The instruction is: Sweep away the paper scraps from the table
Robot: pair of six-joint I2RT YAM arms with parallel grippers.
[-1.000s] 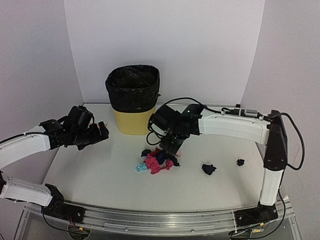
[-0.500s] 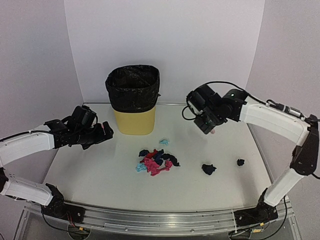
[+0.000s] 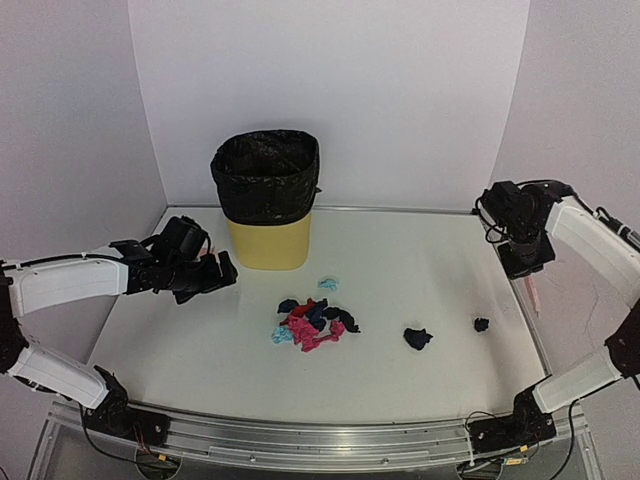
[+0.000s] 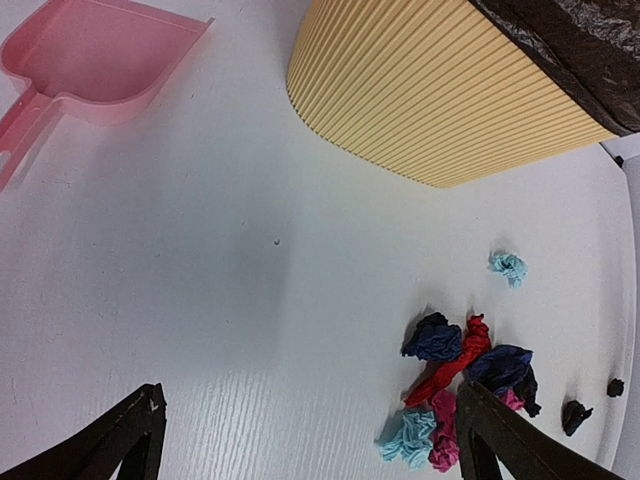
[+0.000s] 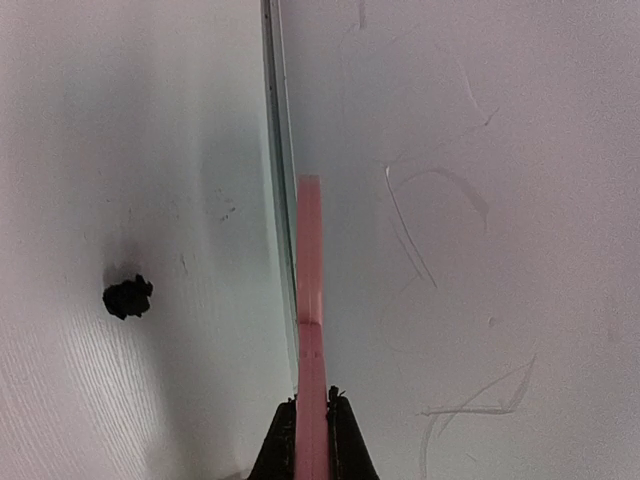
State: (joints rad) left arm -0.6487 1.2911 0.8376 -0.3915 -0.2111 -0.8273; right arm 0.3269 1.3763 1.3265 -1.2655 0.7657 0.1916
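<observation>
**At the right edge with the brush, every scrap to our left**

Over the right-hand edge of the table (image 3: 200, 345), our right gripper (image 5: 311, 418) is clamped tight on the pink brush (image 5: 311, 300). We see the brush edge-on, as a thin strip. Its long axis runs along that edge, just over the seam where the tabletop meets the wall. Our left gripper (image 3: 220, 272) hovers low near the yellow bin (image 3: 265, 245), fingers spread wide with nothing between them.

All the paper scraps (image 3: 312, 322) lie on the table to the left of the brush. The main heap of pink, red, navy and light blue sits near mid-table, in front of the bin. A light blue wad (image 3: 328, 283) lies just behind the heap. A black wad (image 3: 417, 338) and a smaller black wad (image 3: 481, 324) lie between the heap and the brush, the smaller one nearest the edge.

We judge that the next stroke should start on the edge side of the smaller black wad and run leftward toward the heap, with the brush turned broadside to its travel. The pink dustpan (image 4: 95, 55) shows clearly only to the left wrist camera, lying flat near the bin. It is well apart from the right arm, so we reckon the left arm is the one to fetch it.
</observation>
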